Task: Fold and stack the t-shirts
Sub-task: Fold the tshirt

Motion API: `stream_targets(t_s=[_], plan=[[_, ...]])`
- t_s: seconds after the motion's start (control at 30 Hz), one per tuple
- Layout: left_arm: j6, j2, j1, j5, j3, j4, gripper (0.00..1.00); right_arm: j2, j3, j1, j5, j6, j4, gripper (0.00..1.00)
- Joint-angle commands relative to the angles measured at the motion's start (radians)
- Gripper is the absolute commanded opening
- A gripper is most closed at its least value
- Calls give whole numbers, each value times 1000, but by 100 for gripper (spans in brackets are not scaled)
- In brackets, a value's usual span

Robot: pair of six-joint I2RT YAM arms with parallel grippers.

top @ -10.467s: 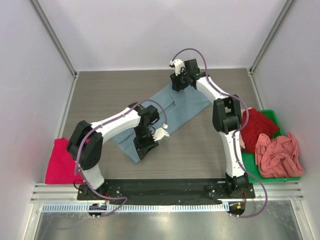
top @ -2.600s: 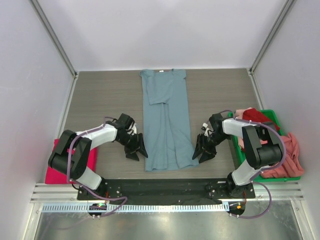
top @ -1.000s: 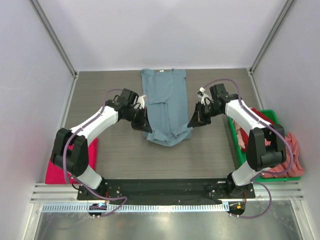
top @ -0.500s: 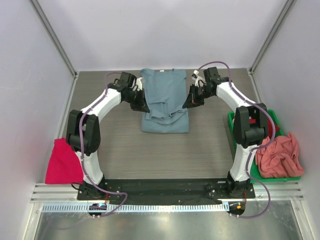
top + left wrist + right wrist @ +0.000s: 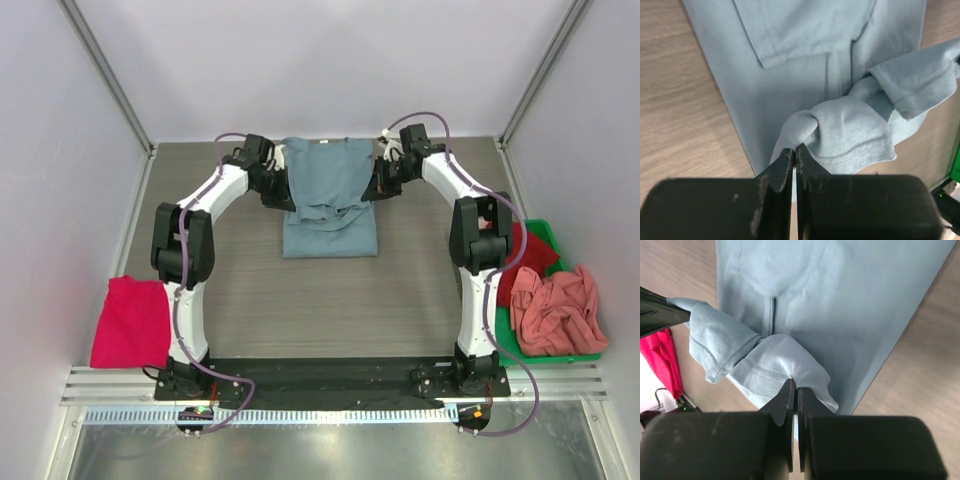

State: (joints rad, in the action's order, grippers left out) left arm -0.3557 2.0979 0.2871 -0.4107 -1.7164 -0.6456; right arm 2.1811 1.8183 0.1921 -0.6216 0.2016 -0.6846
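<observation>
A grey-blue t-shirt [image 5: 330, 170] lies at the far middle of the table, its lower half doubled over toward the collar. My left gripper [image 5: 286, 198] is shut on the bunched hem corner [image 5: 840, 135] at the shirt's left side, just above the cloth. My right gripper [image 5: 378, 190] is shut on the other hem corner [image 5: 785, 365] at the right side. Between the two, the lifted hem sags in loose folds over the shirt's chest. A folded magenta t-shirt [image 5: 130, 322] lies at the near left. Red [image 5: 530, 250] and salmon-pink [image 5: 555, 310] t-shirts sit crumpled at the right.
A green plastic bin [image 5: 545, 225] at the right edge holds the red and salmon shirts, which spill over its rim. Both arms reach far out across the wooden tabletop [image 5: 330, 300]. White walls close the table on three sides.
Both grippers have carried the grey-blue shirt's hem away from the near side toward the collar. The shirt now lies shorter, doubled over. The arms have stretched farther out.
</observation>
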Motion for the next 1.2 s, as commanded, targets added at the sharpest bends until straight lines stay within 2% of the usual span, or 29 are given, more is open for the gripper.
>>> stream_targets(t_s=[0.0, 0.27, 0.37, 0.43, 0.5, 0.53, 0.6, 0.67, 0.77, 0.93, 1.0, 1.03, 1.17], plan=[[32, 16, -12, 27, -58, 17, 0, 26, 99, -5, 16, -22, 30, 1], [47, 99, -14, 110, -140, 40, 5, 108, 190, 9, 40, -39, 48, 2], [54, 139, -14, 157, -196, 52, 9, 124, 202, 13, 55, -67, 62, 6], [58, 160, -14, 176, -230, 64, 22, 137, 219, 18, 75, -83, 79, 33], [70, 165, -6, 208, -264, 57, 37, 125, 242, 20, 114, -102, 80, 38], [76, 150, -6, 220, -270, 41, 41, 112, 245, 20, 121, -108, 79, 39], [83, 107, -8, 283, -258, 21, 47, 47, 237, 10, 134, -126, 74, 41], [81, 7, -14, 325, -226, -9, 49, -9, 217, -2, 137, -134, 54, 43], [69, -122, -28, 365, -116, -38, 55, -124, 118, -36, 140, -133, 30, 46], [48, -213, -48, 172, 52, -112, 71, -240, -135, -98, 80, -103, -15, 48], [32, -232, -49, 89, 159, -101, 70, -265, -256, -105, 37, -88, -16, 49], [20, -234, -49, -1, 193, -79, 70, -268, -289, -108, 13, -81, -10, 50], [-101, -231, -51, -167, 351, 23, 67, -244, -402, -114, -119, -16, 52, 50]])
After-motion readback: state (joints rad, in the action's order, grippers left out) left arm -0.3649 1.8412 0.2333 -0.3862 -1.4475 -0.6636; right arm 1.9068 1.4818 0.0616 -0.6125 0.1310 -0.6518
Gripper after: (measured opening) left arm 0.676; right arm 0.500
